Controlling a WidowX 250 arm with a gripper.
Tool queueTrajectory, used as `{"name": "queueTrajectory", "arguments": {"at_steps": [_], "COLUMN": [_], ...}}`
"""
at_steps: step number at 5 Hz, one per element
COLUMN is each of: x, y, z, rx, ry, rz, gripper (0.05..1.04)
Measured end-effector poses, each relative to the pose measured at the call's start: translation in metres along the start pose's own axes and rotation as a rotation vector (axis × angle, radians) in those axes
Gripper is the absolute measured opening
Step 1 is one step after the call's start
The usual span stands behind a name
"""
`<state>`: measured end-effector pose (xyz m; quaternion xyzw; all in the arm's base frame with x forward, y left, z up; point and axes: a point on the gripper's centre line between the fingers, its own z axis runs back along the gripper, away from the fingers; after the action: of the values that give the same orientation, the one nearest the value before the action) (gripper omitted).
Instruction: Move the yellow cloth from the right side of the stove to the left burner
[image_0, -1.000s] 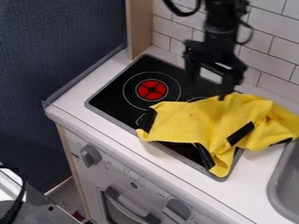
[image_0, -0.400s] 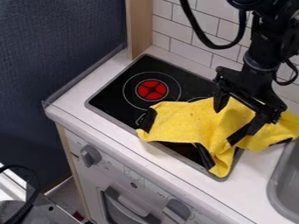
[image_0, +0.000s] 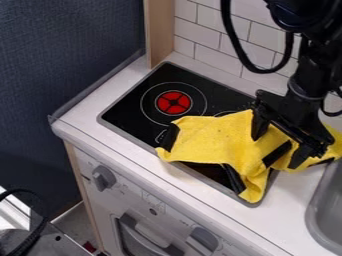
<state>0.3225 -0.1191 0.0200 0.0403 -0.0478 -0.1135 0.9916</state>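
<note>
Gripper (image_0: 275, 153) with fingers spread wide, nothing clenched, over the right part of the yellow cloth (image_0: 214, 140); contact cannot be told. The cloth lies rumpled across the right half of the stove (image_0: 133, 110), past its right edge onto the white counter (image_0: 294, 200), near the sink (image_0: 328, 210). Behind: tiled wall (image_0: 207, 32); at left: wood panel (image_0: 158, 30), dark blue wall (image_0: 67, 60). Relative to the first frame, the gripper has moved right and lower; the cloth appears unchanged.

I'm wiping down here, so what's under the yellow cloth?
The yellow cloth lies over part of the black cooktop and white counter; anything else beneath is hidden.
</note>
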Motion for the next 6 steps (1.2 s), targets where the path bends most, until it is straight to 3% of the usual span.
{"name": "queueTrajectory", "arguments": {"at_steps": [2,4,5,6], "x": [-0.005,-0.003,-0.006,-0.004], "y": [-0.005,0.017,0.025,0.033], "z": [-0.012,-0.021,-0.031,-0.033], "rx": [0.004,-0.011,-0.015,-0.004], "ry": [-0.015,-0.049,-0.021,-0.014], "rz": [-0.019,-0.011,-0.001,0.009], "gripper": [1.001,1.000,0.940,0.668]}}
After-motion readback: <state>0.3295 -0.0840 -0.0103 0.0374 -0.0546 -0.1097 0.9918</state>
